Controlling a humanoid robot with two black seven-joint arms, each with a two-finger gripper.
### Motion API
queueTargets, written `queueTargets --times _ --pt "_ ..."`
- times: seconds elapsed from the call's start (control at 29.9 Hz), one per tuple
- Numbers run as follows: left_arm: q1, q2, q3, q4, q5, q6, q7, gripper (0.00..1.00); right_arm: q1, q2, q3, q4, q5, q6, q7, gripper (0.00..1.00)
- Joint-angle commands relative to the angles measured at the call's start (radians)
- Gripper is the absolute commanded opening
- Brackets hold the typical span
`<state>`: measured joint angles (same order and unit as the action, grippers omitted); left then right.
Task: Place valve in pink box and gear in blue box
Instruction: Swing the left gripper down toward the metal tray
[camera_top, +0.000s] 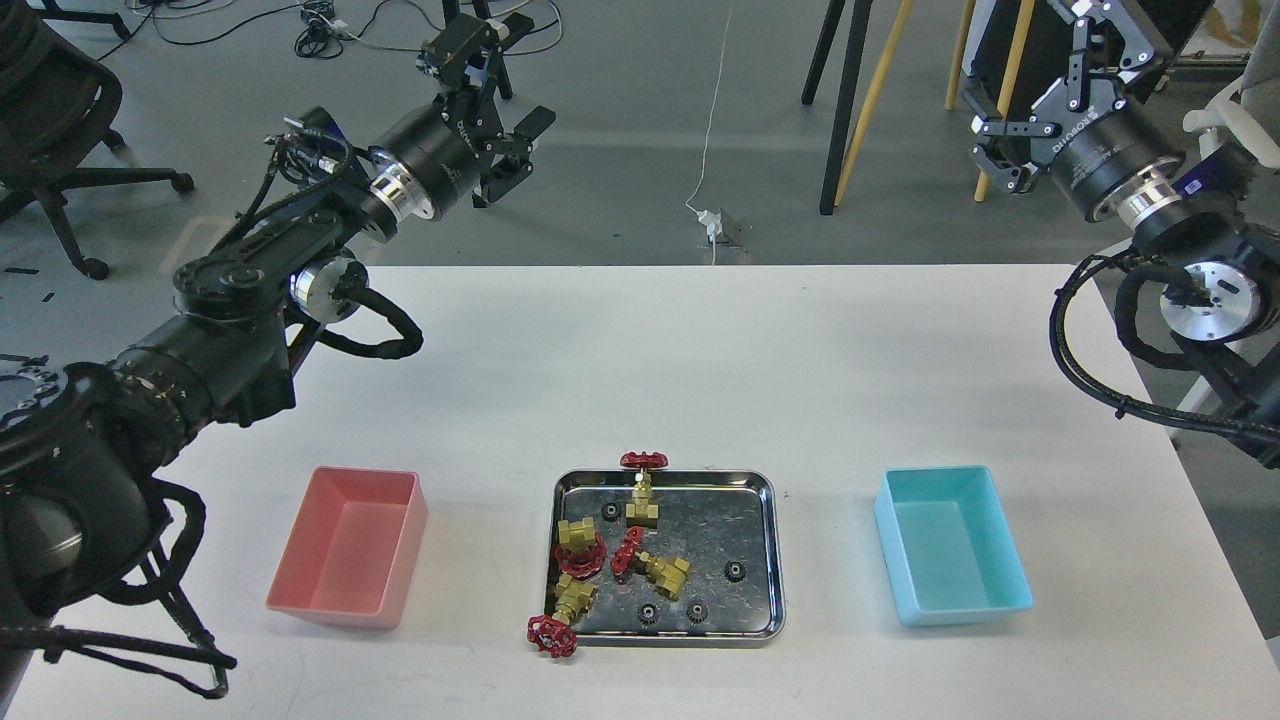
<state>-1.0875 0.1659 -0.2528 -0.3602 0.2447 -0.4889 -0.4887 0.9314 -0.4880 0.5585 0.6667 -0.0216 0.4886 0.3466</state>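
Valves, four of them with brass bodies and red handwheels, lie in the steel tray (765, 560) at the middle of the white table (700, 350). One valve (642, 490) stands against the tray's far rim with its wheel poking above it; a second (578, 545) lies near the left wall; a third (655, 568) lies tilted in the centre; the fourth (560, 612) hangs over the near left corner, its wheel resting outside the tray on the table. Four small black gears sit on the tray floor among them: one gear (610, 512) near the far left, another (734, 571) alone toward the right, and two along the near edge (647, 612).

The pink box (350, 545) sits left of the tray, well apart from it, with nothing inside. The blue box (950, 545) sits right of the tray, likewise bare inside.

The left gripper (500, 120) hangs above the floor beyond the table's far left edge, its fingers spread wide and holding nothing. The right gripper (1040, 90) is raised at the upper right, beyond the table's far right corner, its fingers also parted and holding nothing.
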Motion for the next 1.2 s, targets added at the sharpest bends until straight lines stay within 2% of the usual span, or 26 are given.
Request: queueTargets --times 0.0,0.13,0.3,0.4,0.5,0.63,0.7,0.87,0.93,1.0,1.17 --pt "0.0 0.018 0.0 0.006 -0.002 0.0 0.0 1.0 0.0 0.02 0.0 0.002 0.0 0.0 0.0 0.99" --pt "-0.006 0.056 -0.003 0.013 -0.01 0.0 0.0 1.0 0.004 0.025 0.004 -0.001 0.0 0.0 0.0 0.99" --pt "0.038 0.029 -0.12 -0.019 -0.053 0.0 0.0 1.0 0.007 0.025 0.009 -0.004 0.003 0.0 0.0 0.99" --pt "0.041 0.043 -0.118 -0.129 -0.036 0.0 0.0 1.0 0.007 0.025 0.043 -0.009 0.009 0.0 0.0 0.99" --pt "0.029 0.133 -0.118 -0.258 0.095 0.0 0.0 1.0 0.004 0.023 0.089 -0.015 0.011 0.0 0.0 0.99" --pt "-0.032 0.315 -0.102 -0.572 0.385 0.0 0.0 0.99 -0.005 0.019 0.107 -0.015 0.014 0.0 0.0 0.99" --pt "-0.099 0.395 0.019 -0.698 0.448 0.0 0.0 0.99 -0.006 0.016 0.107 -0.019 0.017 0.0 0.002 0.99" --pt "-0.346 0.512 0.456 -0.906 0.585 0.0 0.0 0.99 -0.008 0.011 0.109 -0.024 0.035 0.0 -0.003 0.99" --pt "-0.405 0.521 0.576 -0.954 0.735 0.0 0.0 0.99 -0.008 0.011 0.109 -0.026 0.06 0.0 -0.006 0.99" --pt "-0.411 0.517 0.692 -0.968 0.856 0.013 0.0 0.99 -0.008 0.009 0.109 -0.027 0.077 0.0 -0.008 0.99" --pt "-0.393 0.474 0.923 -0.99 0.979 0.303 0.0 0.99 -0.01 0.009 0.104 -0.071 0.08 0.0 -0.009 0.99"
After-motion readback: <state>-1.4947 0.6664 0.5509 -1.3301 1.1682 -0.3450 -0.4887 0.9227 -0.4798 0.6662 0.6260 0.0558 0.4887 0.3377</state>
